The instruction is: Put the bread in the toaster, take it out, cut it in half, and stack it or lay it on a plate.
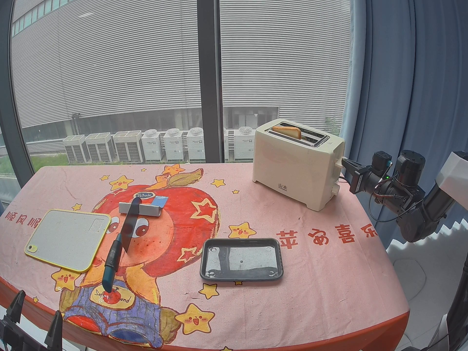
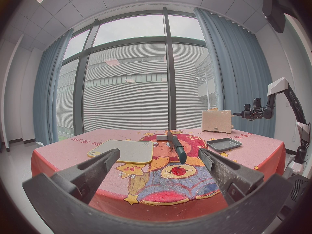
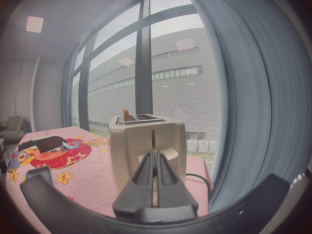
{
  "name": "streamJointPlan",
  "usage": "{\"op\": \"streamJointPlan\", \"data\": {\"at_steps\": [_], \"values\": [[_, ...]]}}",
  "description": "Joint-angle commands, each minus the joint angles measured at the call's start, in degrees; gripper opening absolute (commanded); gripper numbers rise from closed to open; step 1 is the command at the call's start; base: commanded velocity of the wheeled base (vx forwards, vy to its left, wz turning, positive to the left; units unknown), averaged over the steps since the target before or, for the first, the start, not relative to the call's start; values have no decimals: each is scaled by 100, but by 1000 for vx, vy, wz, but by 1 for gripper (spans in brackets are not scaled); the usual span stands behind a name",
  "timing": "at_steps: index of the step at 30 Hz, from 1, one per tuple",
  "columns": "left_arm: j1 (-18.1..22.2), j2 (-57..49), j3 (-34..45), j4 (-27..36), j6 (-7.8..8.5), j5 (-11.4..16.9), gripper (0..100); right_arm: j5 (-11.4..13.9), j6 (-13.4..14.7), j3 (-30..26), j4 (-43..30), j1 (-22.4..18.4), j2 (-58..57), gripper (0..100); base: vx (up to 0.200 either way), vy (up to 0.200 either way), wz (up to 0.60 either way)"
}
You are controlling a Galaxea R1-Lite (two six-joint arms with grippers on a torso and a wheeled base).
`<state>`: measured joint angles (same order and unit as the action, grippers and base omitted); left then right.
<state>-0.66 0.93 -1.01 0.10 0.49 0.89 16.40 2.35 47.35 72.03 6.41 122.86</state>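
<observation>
Shows bread upright in a slot of the toaster, far right on the worktop.
Shows right end effector pinched shut at the lever side, perhaps touching it; left end effector spread wide off the near edge; small dark print on toaster front.

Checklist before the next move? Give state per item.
1. Bread sits in the toaster slot, top showing: ok.
2. Right gripper shut, tips at the toaster's lever end: ok.
3. Tips touching the lever: cannot tell.
4. Left gripper open, holding nothing: ok.
5. Knife propped on its rest beside the cutting board, untouched: ok.
6. Black tray bare, ready for the halves: ok.
</observation>
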Motion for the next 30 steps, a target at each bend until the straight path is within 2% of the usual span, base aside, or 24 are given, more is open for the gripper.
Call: {"op": "streamJointPlan", "data": {"at_steps": [1, 30], "values": [[-4, -93, 92, -1, 4, -1, 100, 4, 2, -41, -5, 0, 28, 0, 0, 0, 0], [-4, -93, 92, -1, 4, -1, 100, 4, -95, -200, -5, 9, 160, 0, 0, 0, 0]]}}
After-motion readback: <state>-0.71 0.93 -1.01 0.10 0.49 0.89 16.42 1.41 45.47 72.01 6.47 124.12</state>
